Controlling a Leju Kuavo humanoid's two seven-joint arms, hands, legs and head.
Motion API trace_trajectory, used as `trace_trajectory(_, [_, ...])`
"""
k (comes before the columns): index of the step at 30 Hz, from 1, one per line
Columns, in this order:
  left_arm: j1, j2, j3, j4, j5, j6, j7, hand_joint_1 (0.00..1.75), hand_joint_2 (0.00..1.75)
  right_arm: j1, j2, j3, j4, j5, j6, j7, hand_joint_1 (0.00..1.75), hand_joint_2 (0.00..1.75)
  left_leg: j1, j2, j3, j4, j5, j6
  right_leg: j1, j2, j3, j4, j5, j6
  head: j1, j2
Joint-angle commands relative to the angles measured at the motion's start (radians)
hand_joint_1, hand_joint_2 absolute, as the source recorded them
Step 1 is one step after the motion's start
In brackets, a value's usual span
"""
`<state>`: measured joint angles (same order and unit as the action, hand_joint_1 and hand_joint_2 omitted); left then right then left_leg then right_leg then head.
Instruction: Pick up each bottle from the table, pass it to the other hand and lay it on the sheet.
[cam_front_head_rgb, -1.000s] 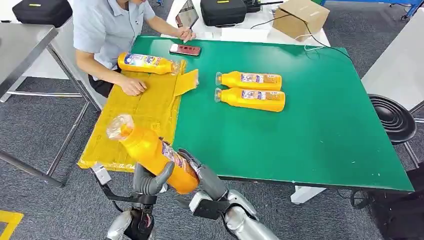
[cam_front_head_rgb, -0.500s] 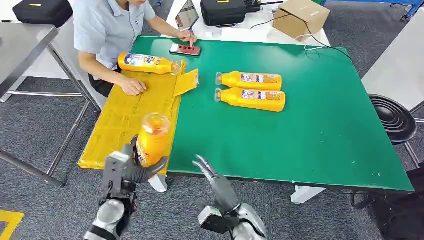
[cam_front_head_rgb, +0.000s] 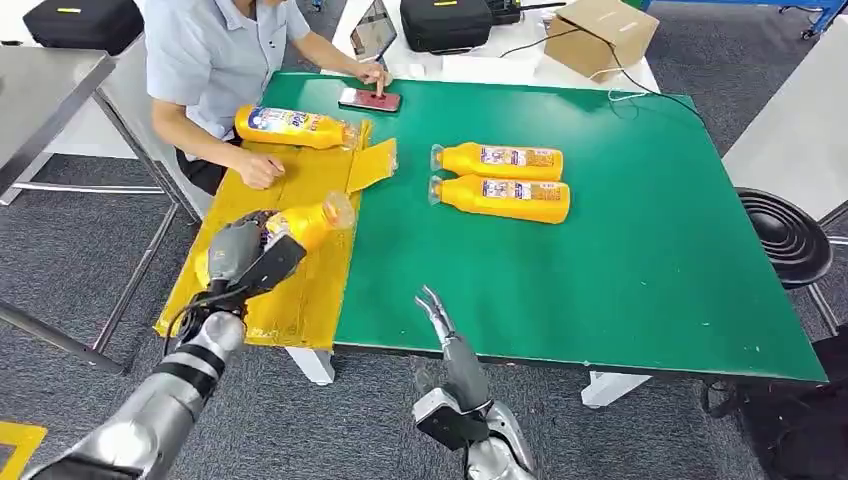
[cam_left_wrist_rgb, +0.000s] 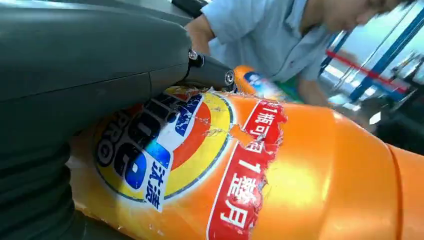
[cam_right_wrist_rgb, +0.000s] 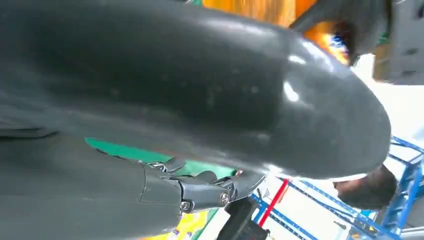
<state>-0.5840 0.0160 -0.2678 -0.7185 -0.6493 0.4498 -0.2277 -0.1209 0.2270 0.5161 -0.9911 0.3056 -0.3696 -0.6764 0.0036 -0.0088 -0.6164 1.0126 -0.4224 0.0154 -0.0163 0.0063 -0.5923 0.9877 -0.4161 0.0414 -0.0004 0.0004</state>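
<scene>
My left robot hand (cam_front_head_rgb: 243, 252) grasps an orange plastic detergent bottle with a clear cap (cam_front_head_rgb: 308, 222); the silver forearm rises from below and reaches out over the yellow corrugated sheet (cam_front_head_rgb: 290, 290), with the bottle tilted, its cap end pointing away from the hand toward the green bench (cam_front_head_rgb: 620, 280). In the left wrist view the same bottle (cam_left_wrist_rgb: 280, 175) lies against the grey palm, its torn red-and-blue label facing the camera, with one dark fingertip (cam_left_wrist_rgb: 212, 74) lying across the top of the label.

My right robot hand (cam_front_head_rgb: 443, 330) is released and holds nothing: its fingers are straight and apart, pointing up and forward at the near edge of the bench, well apart from the left hand.

Beyond the left hand, at the far end of the sheet, a second orange bottle with a blue-and-white label (cam_front_head_rgb: 295, 127) lies on its side. Beside it rests a person's hand (cam_front_head_rgb: 258, 168); the person's other hand (cam_front_head_rgb: 373, 72) touches a phone in a red case (cam_front_head_rgb: 370, 99).

Ahead of the right hand, two more orange bottles lie side by side on the bench, the farther bottle (cam_front_head_rgb: 500, 160) and the nearer bottle (cam_front_head_rgb: 502, 199), caps pointing toward the sheet.
</scene>
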Motion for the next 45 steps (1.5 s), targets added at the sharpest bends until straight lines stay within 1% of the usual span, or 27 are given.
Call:
trace_trajectory(1, [-0.131, -0.017, -0.007, 0.285, -0.013, -0.001, 0.009, 1.75, 1.75, -0.037, -0.003, -0.001, 0.066, -0.005, 0.01, -0.004, 0.0, 0.0, 0.001, 0.0, 0.004, 0.0, -0.002, -0.001, 0.001, -0.001, 0.005, -0.001, -0.002, -0.002, 0.0, 0.0])
trace_trajectory(2, [-0.131, -0.017, -0.007, 0.285, -0.013, -0.001, 0.009, 1.75, 1.75, -0.037, -0.003, -0.001, 0.066, -0.005, 0.01, -0.004, 0.0, 0.0, 0.001, -0.001, 0.002, 0.0, -0.001, -0.001, 0.001, -0.001, 0.003, -0.001, -0.001, -0.001, 0.0, 0.0])
trace_trajectory(4, [-0.149, -0.029, -0.035, 0.336, -0.07, 0.011, 0.07, 1.75, 1.75, -0.039, -0.006, 0.006, 0.072, -0.001, 0.013, 0.004, 0.0, 0.0, 0.001, -0.001, 0.002, 0.0, -0.001, -0.001, 0.001, -0.002, 0.004, -0.001, -0.001, -0.002, 0.0, 0.0])
trace_trajectory(5, [-0.155, -0.039, -0.054, 0.366, -0.099, 0.001, 0.097, 1.75, 1.75, -0.039, -0.006, 0.009, 0.079, -0.002, 0.02, 0.005, 0.0, 0.0, 0.001, -0.001, 0.001, 0.0, -0.001, -0.001, 0.001, -0.002, 0.003, -0.001, -0.001, -0.001, 0.0, 0.0])
trace_trajectory(7, [-0.153, -0.064, -0.038, 0.408, -0.093, -0.042, 0.134, 1.75, 1.75, -0.044, -0.005, 0.01, 0.096, -0.005, 0.027, 0.011, 0.0, 0.0, 0.001, -0.002, 0.002, 0.0, -0.001, 0.0, 0.001, -0.003, 0.003, -0.001, -0.001, -0.001, 0.0, 0.0])
trace_trajectory(12, [-0.12, -0.084, -0.015, 0.434, -0.074, -0.089, 0.116, 1.75, 1.75, -0.057, -0.002, 0.009, 0.136, -0.007, 0.025, 0.007, 0.0, 0.0, 0.0, 0.0, 0.003, -0.001, -0.001, 0.0, 0.0, 0.0, 0.004, -0.002, -0.001, -0.001, 0.0, 0.0])
trace_trajectory(14, [-0.112, -0.085, -0.02, 0.435, -0.082, -0.081, 0.116, 1.75, 1.75, -0.058, 0.0, 0.007, 0.143, -0.009, 0.025, 0.005, 0.0, 0.0, 0.0, 0.0, 0.004, -0.002, -0.001, 0.0, 0.0, 0.0, 0.005, -0.002, -0.001, -0.001, 0.0, 0.0])
trace_trajectory(15, [-0.11, -0.086, -0.027, 0.438, -0.095, -0.073, 0.119, 1.59, 1.75, -0.059, 0.002, 0.004, 0.151, -0.014, 0.02, -0.001, 0.0, 0.0, -0.001, 0.0, 0.004, -0.002, -0.001, 0.0, -0.001, 0.0, 0.004, -0.002, -0.001, -0.001, -0.001, 0.0])
trace_trajectory(16, [-0.107, -0.085, -0.045, 0.441, -0.121, -0.065, 0.131, 1.03, 1.75, -0.058, 0.005, -0.001, 0.155, -0.019, 0.013, -0.011, 0.0, 0.0, 0.0, 0.001, 0.007, -0.003, -0.001, -0.001, 0.001, 0.0, 0.008, -0.003, -0.001, -0.002, 0.0, 0.0])
trace_trajectory(17, [-0.105, -0.084, -0.05, 0.444, -0.127, -0.069, 0.135, 0.28, 1.75, -0.056, 0.008, -0.007, 0.156, -0.026, 0.01, -0.015, 0.0, 0.0, 0.0, -0.001, 0.006, -0.002, -0.001, 0.0, 0.0, -0.001, 0.007, -0.003, -0.001, -0.001, 0.0, 0.0])
trace_trajectory(18, [-0.103, -0.084, -0.051, 0.445, -0.129, -0.07, 0.139, 0.0, 1.75, -0.056, 0.009, -0.008, 0.158, -0.028, 0.01, -0.016, 0.0, 0.0, -0.001, -0.001, 0.006, -0.002, -0.001, 0.0, 0.0, -0.001, 0.007, -0.002, -0.001, -0.001, 0.0, 0.0])
trace_trajectory(19, [-0.095, -0.081, -0.053, 0.442, -0.136, -0.067, 0.138, 0.0, 1.75, -0.055, 0.011, -0.014, 0.164, -0.034, 0.004, -0.022, 0.0, 0.0, 0.001, 0.0, 0.01, -0.003, -0.002, -0.001, 0.002, -0.001, 0.012, -0.004, -0.001, -0.003, 0.0, 0.0])
trace_trajectory(20, [-0.092, -0.082, -0.042, 0.44, -0.128, -0.073, 0.132, 0.0, 1.75, -0.055, 0.011, -0.017, 0.167, -0.038, 0.003, -0.022, 0.0, 0.0, 0.0, 0.0, 0.008, -0.002, -0.001, -0.001, 0.0, 0.0, 0.009, -0.003, -0.001, -0.001, -0.001, 0.0])
trace_trajectory(22, [-0.09, -0.083, -0.02, 0.433, -0.103, -0.096, 0.107, 0.0, 1.75, -0.052, 0.009, -0.019, 0.167, -0.041, -0.003, -0.022, 0.0, 0.0, 0.0, 0.001, 0.009, -0.002, -0.002, -0.001, 0.001, 0.001, 0.009, -0.003, -0.001, -0.002, -0.001, 0.0])
trace_trajectory(23, [-0.087, -0.089, 0.016, 0.421, -0.06, -0.122, 0.076, 0.0, 1.75, -0.051, 0.008, -0.022, 0.167, -0.042, -0.009, -0.022, 0.0, 0.0, 0.0, 0.002, 0.008, -0.002, -0.002, -0.001, 0.001, 0.001, 0.009, -0.003, -0.001, -0.002, 0.0, 0.0])
trace_trajectory(24, [-0.089, -0.094, 0.03, 0.412, -0.042, -0.134, 0.035, 0.0, 1.75, -0.05, 0.008, -0.024, 0.168, -0.047, -0.007, -0.022, 0.0, 0.0, -0.001, -0.001, 0.007, -0.002, -0.001, 0.0, 0.0, -0.001, 0.008, -0.002, -0.001, -0.001, 0.0, 0.0])
trace_trajectory(26, [-0.087, -0.099, 0.026, 0.392, -0.043, -0.117, -0.019, 0.0, 1.75, -0.048, 0.007, -0.024, 0.168, -0.05, -0.001, -0.022, 0.0, 0.0, 0.0, 0.0, 0.008, -0.002, -0.001, -0.001, 0.0, -0.001, 0.009, -0.003, -0.001, -0.002, -0.001, 0.0])
trace_trajectory(28, [-0.089, -0.105, 0.023, 0.387, -0.045, -0.117, -0.023, 0.0, 1.75, -0.047, 0.006, -0.025, 0.168, -0.053, 0.001, -0.022, 0.0, 0.0, 0.0, -0.002, 0.008, -0.001, -0.001, -0.001, 0.0, -0.001, 0.01, -0.002, -0.001, -0.001, 0.0, 0.0])
trace_trajectory(29, [-0.083, -0.11, 0.033, 0.366, -0.027, -0.117, -0.068, 0.0, 1.75, -0.046, 0.006, -0.026, 0.167, -0.054, -0.002, -0.022, 0.0, 0.0, 0.0, -0.001, 0.01, -0.002, -0.001, -0.001, 0.001, -0.001, 0.011, -0.003, -0.001, -0.002, 0.0, 0.0])
trace_trajectory(31, [-0.078, -0.116, 0.041, 0.351, -0.011, -0.124, -0.09, 0.0, 1.75, -0.045, 0.005, -0.027, 0.165, -0.055, -0.005, -0.022, 0.0, 0.0, 0.0, -0.001, 0.009, -0.001, -0.001, -0.001, 0.001, -0.001, 0.01, -0.002, 0.0, -0.002, 0.0, 0.0])
trace_trajectory(33, [-0.064, -0.131, 0.074, 0.3, 0.055, -0.137, -0.17, 0.0, 1.75, -0.039, 0.004, -0.034, 0.157, -0.06, -0.013, -0.022, 0.0, 0.0, 0.0, -0.001, 0.008, -0.001, -0.001, -0.001, 0.0, -0.002, 0.01, -0.002, -0.001, -0.002, 0.0, 0.0])
trace_trajectory(36, [-0.063, -0.133, 0.074, 0.292, 0.058, -0.14, -0.168, 0.0, 1.75, -0.038, 0.002, -0.034, 0.155, -0.061, -0.013, -0.022, 0.0, 0.0, 0.0, -0.002, 0.008, -0.001, -0.001, 0.0, 0.0, -0.003, 0.009, -0.002, -0.001, -0.001, 0.0, 0.0])
trace_trajectory(39, [-0.023, -0.156, 0.135, 0.163, 0.215, -0.143, -0.292, 0.0, 1.75, -0.029, -0.001, -0.035, 0.145, -0.06, -0.027, -0.022, 0.0, 0.0, 0.0, -0.001, 0.008, 0.0, -0.002, 0.0, 0.001, -0.001, 0.01, -0.002, -0.001, -0.001, 0.0, 0.0])
trace_trajectory(41, [0.01, -0.171, 0.147, 0.053, 0.28, -0.067, -0.353, 0.0, 1.75, -0.025, -0.002, -0.032, 0.143, -0.063, -0.035, -0.022, 0.0, 0.0, 0.0, -0.001, 0.007, -0.001, -0.001, 0.0, 0.0, -0.002, 0.008, -0.001, -0.001, -0.001, 0.0, 0.0])
trace_trajectory(43, [0.047, -0.187, 0.132, -0.102, 0.389, -0.028, -0.33, 0.0, 1.75, -0.028, -0.003, -0.029, 0.155, -0.067, -0.054, -0.022, 0.0, 0.0, 0.0, -0.002, 0.005, 0.0, -0.001, 0.0, 0.001, -0.003, 0.007, -0.001, -0.002, -0.001, 0.0, 0.0])
trace_trajectory(44, [0.062, -0.199, 0.139, -0.166, 0.475, -0.031, -0.359, 0.0, 1.75, -0.03, -0.005, -0.026, 0.155, -0.071, -0.064, -0.022, 0.0, 0.0, 0.001, -0.004, 0.005, 0.001, -0.002, 0.0, 0.001, -0.005, 0.008, -0.001, -0.003, -0.002, 0.0, 0.0])
trace_trajectory(45, [0.074, -0.197, 0.122, -0.213, 0.503, -0.025, -0.355, 0.0, 1.75, -0.031, -0.006, -0.022, 0.155, -0.074, -0.069, -0.022, 0.0, 0.0, 0.0, -0.003, 0.003, 0.001, -0.001, 0.0, 0.0, -0.003, 0.004, -0.001, -0.001, -0.001, 0.0, 0.0])
